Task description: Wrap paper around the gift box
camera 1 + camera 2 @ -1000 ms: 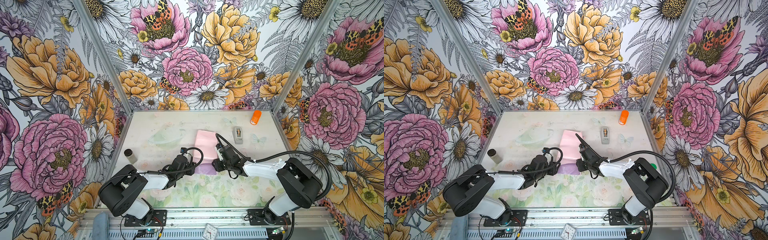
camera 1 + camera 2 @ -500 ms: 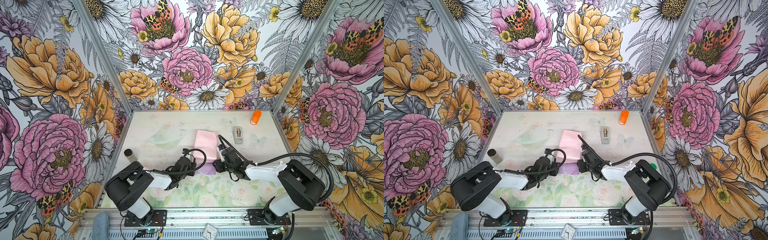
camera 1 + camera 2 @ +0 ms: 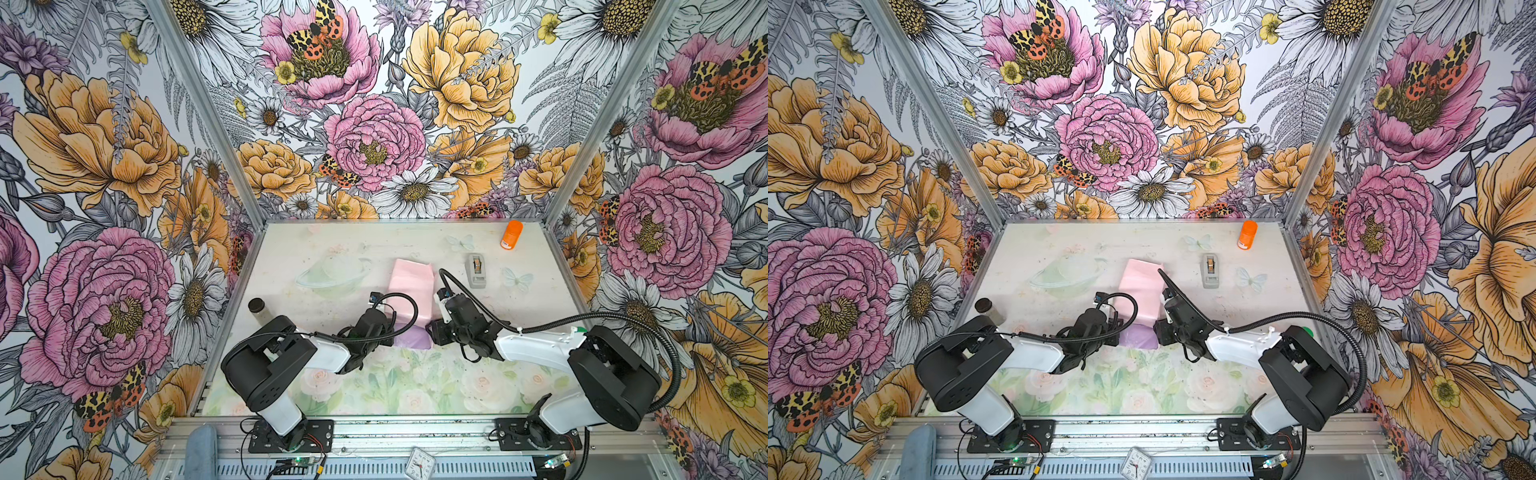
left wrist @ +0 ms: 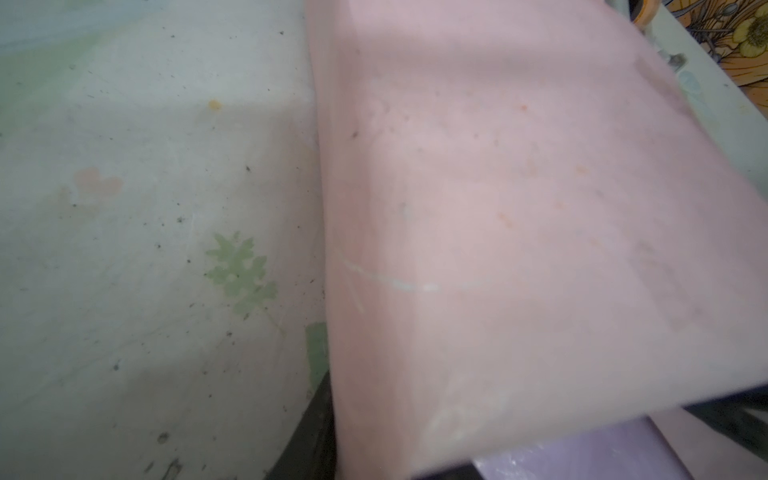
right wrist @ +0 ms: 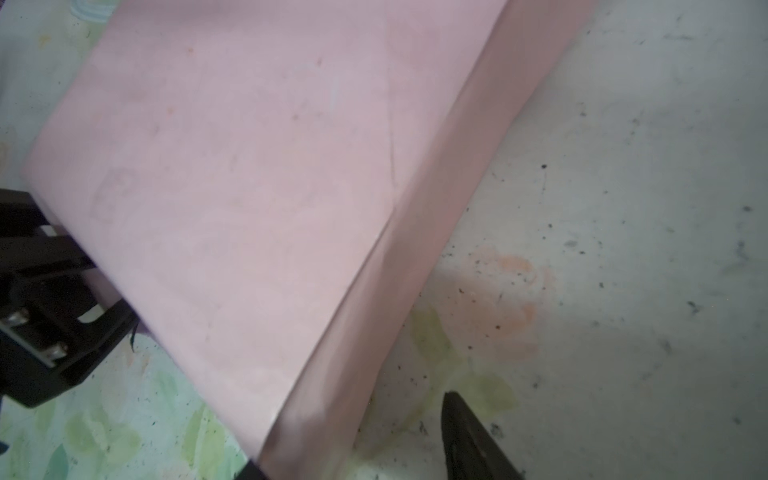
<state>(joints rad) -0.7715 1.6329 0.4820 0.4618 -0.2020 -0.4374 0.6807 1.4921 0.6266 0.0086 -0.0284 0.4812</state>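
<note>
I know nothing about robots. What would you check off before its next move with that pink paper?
1. Paper lying folded, pink side up: ok.
2. Box fully covered: cannot tell, it's hidden.
3. Left pincer gripping the paper's edge: cannot tell.
4. Right pincer open: ok, one finger stands apart from the paper.
5. Tape dispenser away from both arms: ok.

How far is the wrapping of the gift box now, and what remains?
Done: the paper is folded into a boxy parcel, pink face up; the gift box is hidden, presumably inside. In hand: the left gripper and right gripper flank its lilac near end. Remaining: probably closing the ends and taping; the tape dispenser stands apart, untouched.
</note>
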